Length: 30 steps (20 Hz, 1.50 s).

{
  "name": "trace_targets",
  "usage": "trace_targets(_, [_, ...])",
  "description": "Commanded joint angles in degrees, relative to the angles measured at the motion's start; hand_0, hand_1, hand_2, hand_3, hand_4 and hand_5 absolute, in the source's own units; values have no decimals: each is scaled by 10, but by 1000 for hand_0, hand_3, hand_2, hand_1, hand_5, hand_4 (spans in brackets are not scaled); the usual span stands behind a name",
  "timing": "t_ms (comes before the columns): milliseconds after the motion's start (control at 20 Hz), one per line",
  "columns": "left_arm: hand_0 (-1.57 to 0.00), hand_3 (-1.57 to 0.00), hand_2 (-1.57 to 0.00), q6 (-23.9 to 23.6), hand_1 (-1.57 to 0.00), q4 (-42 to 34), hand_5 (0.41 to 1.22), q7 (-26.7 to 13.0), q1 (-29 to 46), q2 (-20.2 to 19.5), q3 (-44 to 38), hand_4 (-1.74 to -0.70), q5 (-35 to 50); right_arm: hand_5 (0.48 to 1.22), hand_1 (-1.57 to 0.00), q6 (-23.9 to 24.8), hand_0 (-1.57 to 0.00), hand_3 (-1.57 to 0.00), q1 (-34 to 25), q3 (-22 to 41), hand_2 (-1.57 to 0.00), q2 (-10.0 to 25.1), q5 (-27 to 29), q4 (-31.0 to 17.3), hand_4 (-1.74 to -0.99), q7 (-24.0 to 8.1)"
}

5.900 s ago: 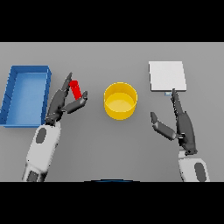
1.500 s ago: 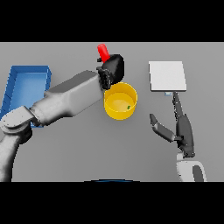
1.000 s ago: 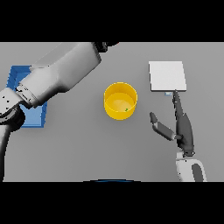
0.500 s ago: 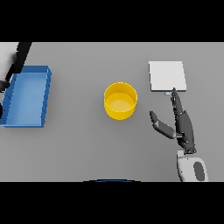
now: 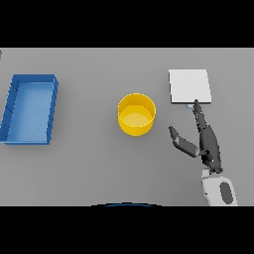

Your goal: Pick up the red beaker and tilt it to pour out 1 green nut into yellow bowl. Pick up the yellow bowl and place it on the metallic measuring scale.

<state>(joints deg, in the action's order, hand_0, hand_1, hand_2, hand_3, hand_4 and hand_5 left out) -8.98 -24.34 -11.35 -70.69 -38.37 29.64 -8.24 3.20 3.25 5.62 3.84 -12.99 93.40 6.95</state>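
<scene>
The yellow bowl [image 5: 136, 114] stands upright at the middle of the grey table, and I cannot make out anything inside it. The metallic measuring scale [image 5: 189, 86], a flat pale square, lies to the bowl's right and a little farther back. My right hand [image 5: 204, 141] rests open on the table right of the bowl, apart from it. Its fingers are straight, with the tips just short of the scale's near edge, and the thumb is spread toward the bowl. The red beaker and my left hand are out of view.
A blue rectangular bin [image 5: 30, 108] sits at the table's left side with nothing showing in it.
My left arm, which held the red beaker over the bowl, swung off to the left past the blue bin and has left the view. The bowl and right hand have not moved.
</scene>
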Motion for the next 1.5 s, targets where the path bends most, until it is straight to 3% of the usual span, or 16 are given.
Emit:
trace_targets(0, [-1571, -1451, -1570, -20, -1571, -33, 1221, -34, 29, -6, -6, -1740, 19, 620, 1, -1, 1, 1, 0, -1, 1, 4, -1, -2, -1209, 2])
trace_targets(100, [-1571, -1457, -1570, -57, -1571, -111, 1221, -75, 103, -30, -9, -1741, 52, 641, 1, -4, 1, 1, 4, 3, 1, 5, -4, 2, -1212, 13])
trace_targets(300, [-1571, -1452, -1571, -125, -1571, -275, 1221, -155, 233, -66, 5, -1741, 96, 660, 1, -1, 1, 1, 2, 9, 1, 2, -12, -3, -1210, 2])
trace_targets(600, [-1571, -1509, -1571, -193, -1571, -372, 1221, -200, 333, -83, 26, -1741, 132, 666, 1, -2, 1, 1, 3, 7, 1, 7, -13, 1, -1217, 3])
trace_targets(750, [-1571, -1539, -1571, -212, -1571, -381, 1117, -222, 343, -82, 45, -1741, 136, 665, 1, -3, 1, 1, 5, 7, 1, 9, -13, -3, -1207, 10])
trace_targets(850, [-1571, -1551, -1571, -214, -1571, -387, 967, -229, 351, -89, 60, -1741, 141, 664, 1, -1, 1, 1, 5, 8, 1, 6, -12, 3, -1205, 12])
trace_targets(900, [-1571, -1555, -1571, -205, -1571, -393, 908, -235, 348, -96, 69, -1667, 141, 667, 1, 1, 1, 1, 4, 9, 1, 5, -16, 0, -1202, 16])
trace_targets(950, [-1571, -1503, -1571, -189, -1571, -396, 865, -236, 350, -103, 76, -1530, 148, 664, 1, 1, 1, 1, 6, 4, 1, 9, -12, 0, -1197, 11])
trace_targets(1000, [-1564, -1362, -1432, -175, -1449, -405, 830, -236, 353, -107, 79, -1374, 154, 663, 1, 0, 1, 1, 10, 7, 1, 6, -12, 0, -1192, 12])
trace_targets(1050, [-1457, -1129, -1187, -142, -1180, -418, 803, -233, 356, -114, 79, -1229, 173, 663, 1, -2, 1, 1, 7, 9, 1, 5, -11, 1, -1188, 11])
trace_targets(1100, [-1166, -903, -959, -112, -944, -423, 778, -230, 361, -118, 79, -1120, 190, 664, 1, 0, 1, 1, 17, 13, 1, 2, -15, 8, -1187, 23])
trace_targets(1200, [-746, -577, -613, -73, -604, -431, 740, -229, 360, -129, 81, -968, 204, 665, 1, 1, 1, 1, 16, 8, 1, 7, -13, 10, -1181, 19])
trace_targets(1300, [-477, -369, -392, -55, -386, -444, 710, -224, 367, -140, 82, -878, 212, 667, 1, 1, 1, 1, 26, 13, 1, 7, -19, 16, -1184, 18])
trace_targets(1450, [-244, -189, -200, -41, -197, -431, 684, -220, 359, -134, 76, -815, 222, 666, 1, -3, 1, 1, 26, 14, 1, 7, -15, 19, -1187, 15])
